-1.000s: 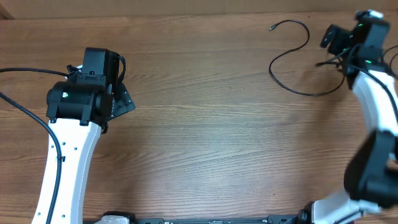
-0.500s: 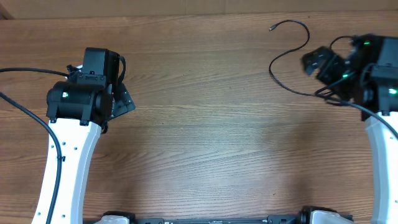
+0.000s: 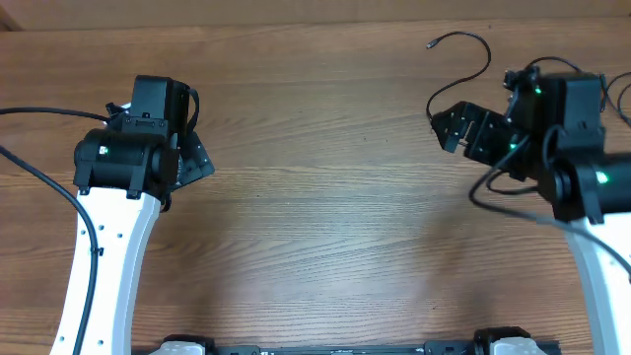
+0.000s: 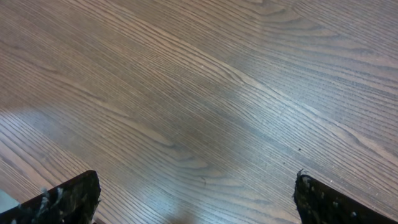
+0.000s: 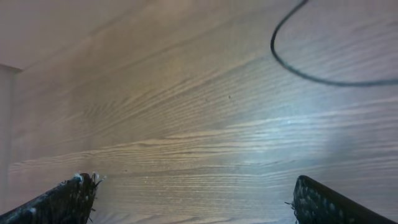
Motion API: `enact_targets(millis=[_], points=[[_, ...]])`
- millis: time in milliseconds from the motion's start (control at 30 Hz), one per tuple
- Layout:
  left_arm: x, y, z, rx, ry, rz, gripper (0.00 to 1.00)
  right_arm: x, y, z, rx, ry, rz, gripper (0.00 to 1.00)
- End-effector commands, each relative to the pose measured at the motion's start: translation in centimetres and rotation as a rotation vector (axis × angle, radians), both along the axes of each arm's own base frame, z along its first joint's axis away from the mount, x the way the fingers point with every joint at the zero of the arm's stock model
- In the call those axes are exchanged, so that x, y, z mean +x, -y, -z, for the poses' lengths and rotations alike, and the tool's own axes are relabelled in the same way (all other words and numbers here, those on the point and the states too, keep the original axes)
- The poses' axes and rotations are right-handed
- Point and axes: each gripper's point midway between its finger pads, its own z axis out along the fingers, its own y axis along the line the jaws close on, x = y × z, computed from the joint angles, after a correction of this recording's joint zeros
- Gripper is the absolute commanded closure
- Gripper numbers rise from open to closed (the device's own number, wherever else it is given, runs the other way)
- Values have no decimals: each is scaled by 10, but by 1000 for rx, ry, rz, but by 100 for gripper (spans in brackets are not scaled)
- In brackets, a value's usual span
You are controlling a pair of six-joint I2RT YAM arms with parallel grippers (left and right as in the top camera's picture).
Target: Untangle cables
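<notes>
A thin black cable point(image 3: 487, 57) lies at the table's far right; its plug end point(image 3: 431, 44) points left. It loops down under my right gripper point(image 3: 454, 126), which is open, empty and points left above the loop's lower part. In the right wrist view the cable point(image 5: 272, 45) curves across the upper right, ahead of the open fingers point(image 5: 196, 202) and apart from them. My left gripper point(image 3: 201, 160) is open and empty at the left, far from the cable. The left wrist view shows only bare wood between its fingers point(image 4: 196, 202). The rest of the cables is partly hidden by the right arm.
The wooden table point(image 3: 325, 217) ends at a far edge point(image 3: 296, 25) close behind the cable. A black loop point(image 3: 475, 195) curves below the right wrist; I cannot tell whether it is a cable or arm wiring. The left arm's thick wire point(image 3: 39, 182) trails at the left.
My right arm has swung from the far right corner back and left, so its gripper now hangs over the cable's loop. The left arm has not moved.
</notes>
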Motion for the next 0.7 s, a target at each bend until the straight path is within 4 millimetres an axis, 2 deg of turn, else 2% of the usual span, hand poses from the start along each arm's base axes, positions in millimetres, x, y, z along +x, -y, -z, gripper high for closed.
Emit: enact_targets(millis=[0, 233, 367, 667], points=[[0, -2, 1, 7, 0, -18, 0, -15, 14, -6, -78, 53, 30, 0], [0, -2, 1, 7, 0, -18, 0, -42, 22, 10, -97, 51, 63, 0], [0, -2, 1, 7, 0, -19, 0, -48, 23, 20, -47, 13, 121, 0], [0, -2, 1, 7, 0, -19, 1, -60, 19, 39, -41, -95, 101, 0]])
